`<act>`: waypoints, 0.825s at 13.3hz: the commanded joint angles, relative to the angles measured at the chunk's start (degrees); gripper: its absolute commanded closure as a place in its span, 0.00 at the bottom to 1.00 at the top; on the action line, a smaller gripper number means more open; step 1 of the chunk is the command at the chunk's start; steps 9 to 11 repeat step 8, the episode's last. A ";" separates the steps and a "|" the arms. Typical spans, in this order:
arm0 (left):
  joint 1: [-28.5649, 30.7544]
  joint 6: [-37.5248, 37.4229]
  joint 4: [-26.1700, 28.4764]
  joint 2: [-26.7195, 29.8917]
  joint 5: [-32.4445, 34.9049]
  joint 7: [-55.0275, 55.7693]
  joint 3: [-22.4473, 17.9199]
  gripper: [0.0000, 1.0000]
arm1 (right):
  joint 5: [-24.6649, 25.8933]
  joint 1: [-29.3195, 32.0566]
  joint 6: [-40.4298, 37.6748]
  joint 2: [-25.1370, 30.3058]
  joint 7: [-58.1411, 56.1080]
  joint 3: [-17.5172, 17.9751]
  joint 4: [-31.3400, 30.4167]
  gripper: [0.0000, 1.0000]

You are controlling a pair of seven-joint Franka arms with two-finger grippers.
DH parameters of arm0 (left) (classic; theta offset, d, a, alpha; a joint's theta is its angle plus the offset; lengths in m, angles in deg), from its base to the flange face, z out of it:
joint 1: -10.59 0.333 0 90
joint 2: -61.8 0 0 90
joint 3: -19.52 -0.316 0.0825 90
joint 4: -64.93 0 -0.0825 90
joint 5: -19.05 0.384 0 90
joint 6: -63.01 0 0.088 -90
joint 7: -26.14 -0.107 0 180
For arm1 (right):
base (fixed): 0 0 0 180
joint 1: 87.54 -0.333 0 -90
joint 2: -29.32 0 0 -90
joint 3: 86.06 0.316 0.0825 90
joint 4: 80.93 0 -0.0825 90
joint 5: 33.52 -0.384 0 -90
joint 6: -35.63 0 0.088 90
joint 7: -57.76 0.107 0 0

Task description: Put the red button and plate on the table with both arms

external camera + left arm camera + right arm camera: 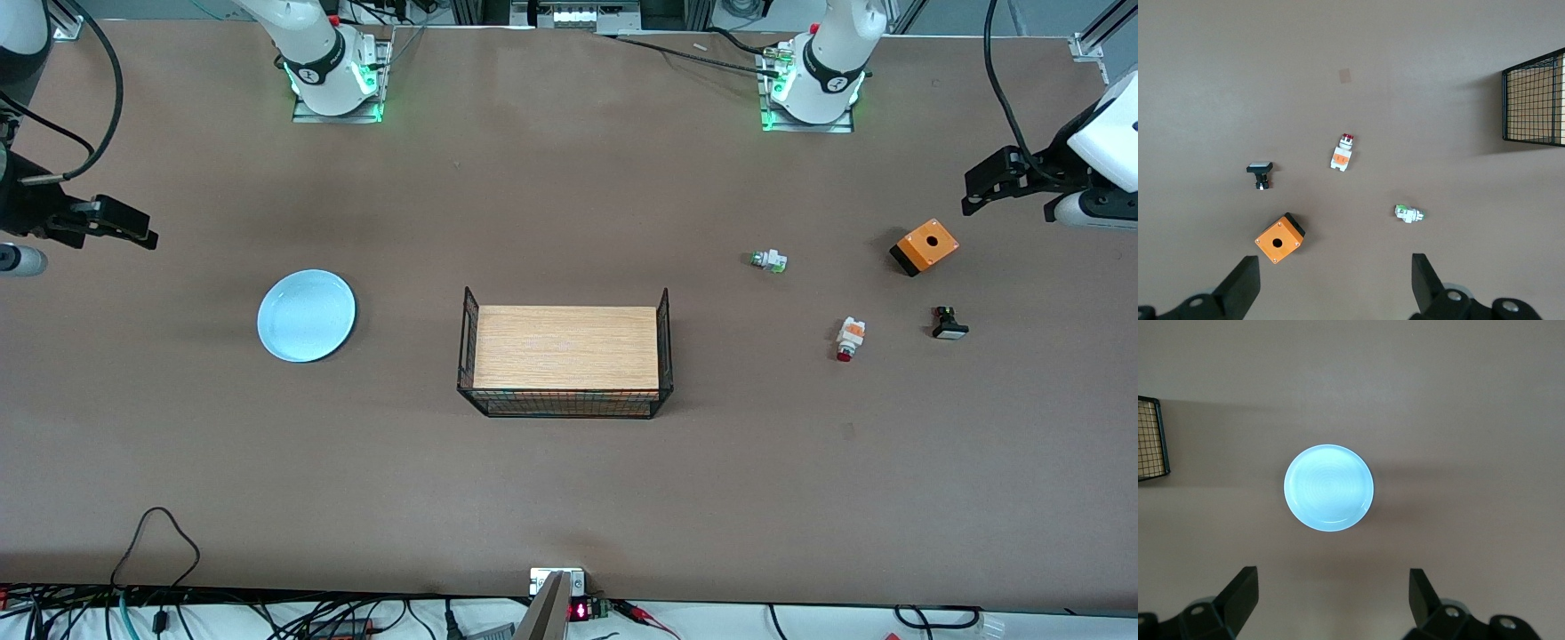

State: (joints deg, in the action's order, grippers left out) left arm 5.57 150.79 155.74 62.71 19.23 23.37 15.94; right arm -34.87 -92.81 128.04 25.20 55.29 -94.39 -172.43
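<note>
Appearing to be a robotics lab: two white arms (311,62) bolted onto a brown counter (569,498), aluminium framing (498,11) edging it, loose cables (160,569) and electronics trailing alongside.

I see a matte brown counter (569,498) filling my front view, evenly lit, with soft shadows. Black cables (160,613) trail along its near edge, and metal framing (569,13) lines its far edge. Green lights glow there.

The front camera looks down from high across the table (569,498), facing both bases. Each wrist camera looks straight down from well above; both share the mesh-sided board (565,348) with it.
</note>
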 commanded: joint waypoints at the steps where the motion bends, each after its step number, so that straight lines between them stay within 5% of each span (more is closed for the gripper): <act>1: 0.01 -1.47 -1.86 -0.73 0.35 -0.14 0.15 0.00 | 1.08 -0.18 0.40 0.35 0.88 0.59 0.26 0.00; 11: 0.10 -1.47 -1.86 -0.73 0.35 -0.14 0.06 0.00 | 1.00 0.43 0.32 0.35 0.09 0.15 -0.09 0.00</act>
